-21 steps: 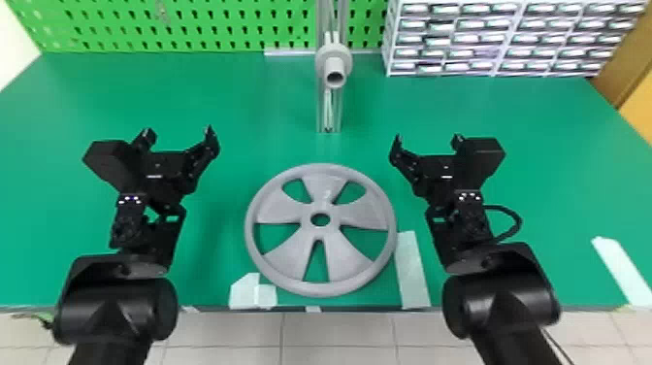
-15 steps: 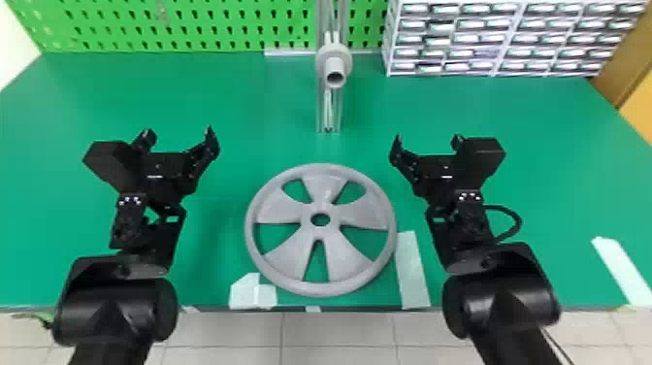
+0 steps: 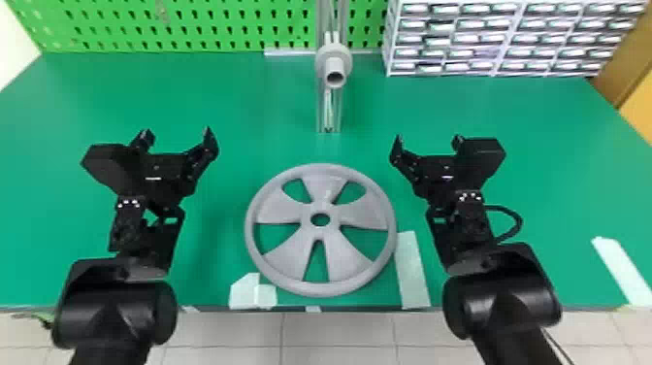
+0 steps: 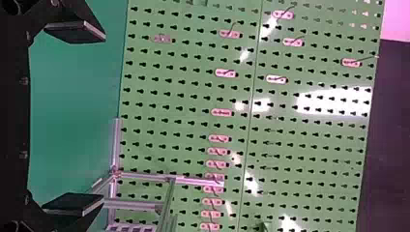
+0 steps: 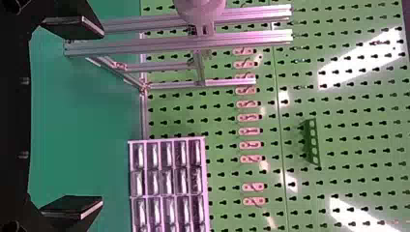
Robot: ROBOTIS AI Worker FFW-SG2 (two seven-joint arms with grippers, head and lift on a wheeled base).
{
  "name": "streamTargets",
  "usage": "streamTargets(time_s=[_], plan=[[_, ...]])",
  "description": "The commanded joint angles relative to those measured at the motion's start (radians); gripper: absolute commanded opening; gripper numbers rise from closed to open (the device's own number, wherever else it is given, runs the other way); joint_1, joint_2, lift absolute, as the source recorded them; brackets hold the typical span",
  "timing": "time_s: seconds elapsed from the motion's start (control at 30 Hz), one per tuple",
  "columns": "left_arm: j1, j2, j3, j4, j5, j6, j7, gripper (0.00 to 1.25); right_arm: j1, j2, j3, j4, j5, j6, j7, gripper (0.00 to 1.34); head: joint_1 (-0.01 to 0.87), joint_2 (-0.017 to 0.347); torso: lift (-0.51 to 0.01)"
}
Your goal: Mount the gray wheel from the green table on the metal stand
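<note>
Wheel hasn't shifted on the table; left hand and right hand haven't either, both wide open, empty, so lifting remains ahead.

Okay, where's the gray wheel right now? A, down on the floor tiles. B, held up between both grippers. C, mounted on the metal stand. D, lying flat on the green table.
D: the wheel lies flat on the green table, in front of the stand.
</note>
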Motion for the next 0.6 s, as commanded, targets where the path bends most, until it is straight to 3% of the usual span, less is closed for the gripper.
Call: streamTargets(time_s=[0.0, 0.23, 0.57], plan=[[0.007, 0.0, 0.002, 0.0, -0.006, -0.02, 0.001, 1.13, 0.008, 0.01, -0.016, -0.04, 0.021, 0.062, 0.0, 1.24, 0.868, 0.052, -0.093], [0.01, 0.0, 0.005, 0.0, -0.012, -0.035, 0.001, 1.13, 0.02, 0.005, -0.001, -0.135, -0.004, 0.194, -0.056, 1.25, 0.868, 0.052, -0.093], [0.008, 0.0, 0.005, 0.0, -0.022, -0.047, 0.002, 1.13, 0.0, 0.01, -0.002, -0.281, -0.048, 0.529, -0.066, 1.25, 0.868, 0.052, -0.093]])
